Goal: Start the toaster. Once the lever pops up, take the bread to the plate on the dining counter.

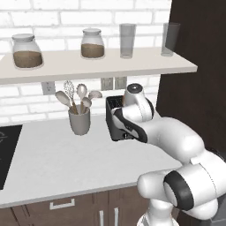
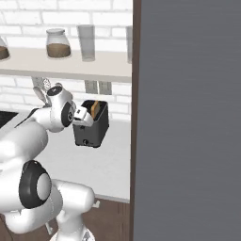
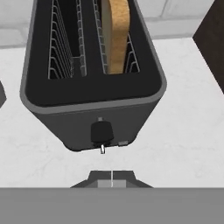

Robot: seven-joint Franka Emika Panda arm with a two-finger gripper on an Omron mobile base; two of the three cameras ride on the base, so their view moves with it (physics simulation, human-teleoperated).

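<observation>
I am looking down through the hand view at the toaster (image 3: 94,94), which is sitting on the light grey worktop (image 3: 183,131) with its narrow front face turned toward my camera. The bread (image 3: 116,35) is standing upright in the right-hand slot, its pale face and golden crust poking above the wire guides; the left-hand slot is showing only its wire cage. A small dark lever knob (image 3: 101,132) is sitting low on the front face, near the bottom edge.

I am holding the gripper (image 3: 112,176) just in front of that face and a little above the knob. The fingers (image 3: 99,176) are lying pressed together, with only a thin seam showing between the two tips, and nothing is pinched between them. They are not touching the knob.

In the right base view the toaster (image 2: 91,124) is standing on the worktop below the wall outlets, close to the tall dark panel (image 2: 188,117), and the bread (image 2: 95,109) is showing as a tan sliver at its top. In the left base view my arm is covering most of the toaster (image 1: 115,115), and a grey utensil holder (image 1: 79,120) with spoons and a whisk is standing to its left. Above, a shelf (image 1: 145,65) is carrying two jars and two glasses.
</observation>
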